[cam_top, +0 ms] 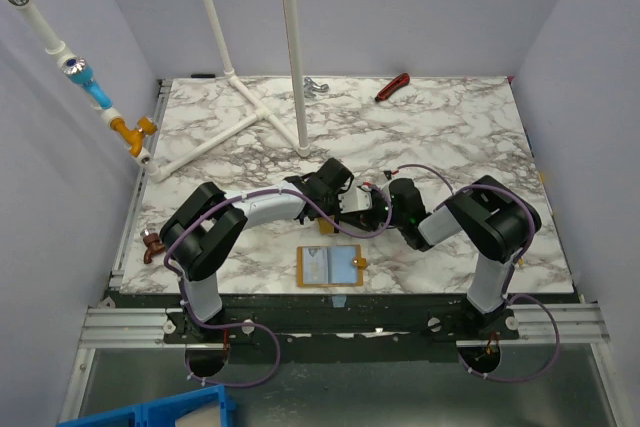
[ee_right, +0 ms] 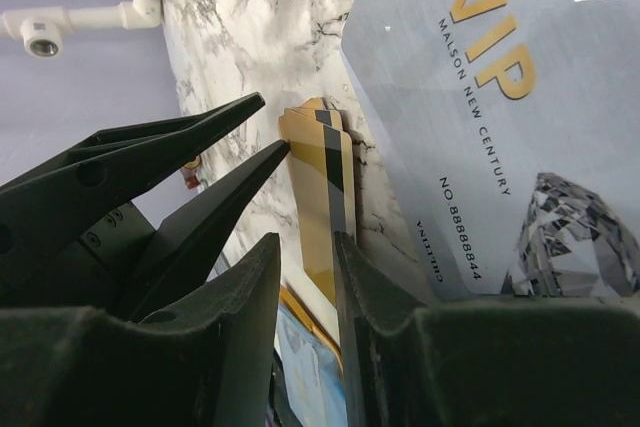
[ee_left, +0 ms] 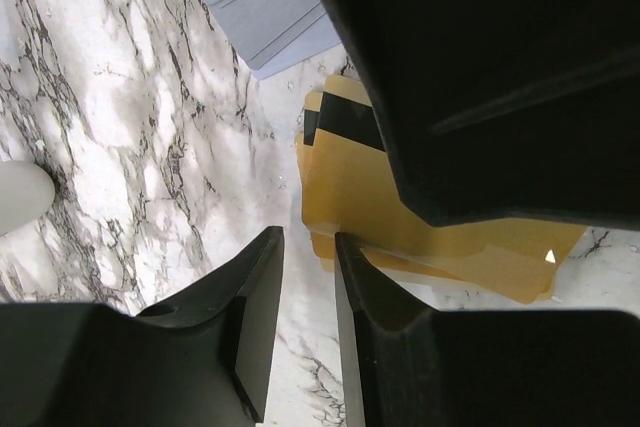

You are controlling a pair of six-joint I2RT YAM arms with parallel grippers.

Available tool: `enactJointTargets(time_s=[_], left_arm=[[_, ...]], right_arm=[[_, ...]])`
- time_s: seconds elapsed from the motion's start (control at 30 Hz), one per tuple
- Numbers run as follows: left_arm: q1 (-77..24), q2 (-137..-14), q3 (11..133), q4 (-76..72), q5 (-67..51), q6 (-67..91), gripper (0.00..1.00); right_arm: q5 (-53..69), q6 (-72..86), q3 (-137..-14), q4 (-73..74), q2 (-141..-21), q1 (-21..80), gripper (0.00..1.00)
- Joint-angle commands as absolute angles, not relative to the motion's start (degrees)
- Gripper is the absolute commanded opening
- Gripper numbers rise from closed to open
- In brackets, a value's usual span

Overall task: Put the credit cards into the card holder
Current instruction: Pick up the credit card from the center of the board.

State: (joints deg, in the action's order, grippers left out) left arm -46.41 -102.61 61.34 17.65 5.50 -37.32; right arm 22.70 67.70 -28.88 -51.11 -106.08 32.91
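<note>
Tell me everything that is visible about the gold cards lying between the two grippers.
The gold cards are thin, glossy, gold-tan rectangles with rounded corners, looking like plastic. At least two overlap in a loose, fanned stack, and a dark stripe crosses the upper one near one edge. They lie flat on the marble table, next to a pale grey-blue card printed VIP. The right wrist view shows the right gripper over their edge; whether it touches them I cannot tell.

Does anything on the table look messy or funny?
Yes. The gold cards lie in a crooked, fanned pile on the marble, corners sticking out different ways. A red-handled tool lies alone at the table's far edge. The card holder lies open near the front.
</note>
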Motion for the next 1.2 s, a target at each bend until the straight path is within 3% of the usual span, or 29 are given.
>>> enactJointTargets(time_s=[0.0,0.3,1.17], left_arm=[[-47.0,-103.9,61.4,20.0,4.4,-37.2,0.29],[-46.9,-103.1,60.1,19.0,4.8,-37.7,0.29],[-44.3,-96.8,60.6,27.5,-2.8,-32.8,0.29]], right_arm=[[22.4,66.7,-29.1,-48.7,-105.7,32.7,0.32],[18.9,60.2,-31.3,-35.2,-100.7,31.5,0.35],[20.3,63.7,-31.3,-38.1,-105.6,32.3,0.36]])
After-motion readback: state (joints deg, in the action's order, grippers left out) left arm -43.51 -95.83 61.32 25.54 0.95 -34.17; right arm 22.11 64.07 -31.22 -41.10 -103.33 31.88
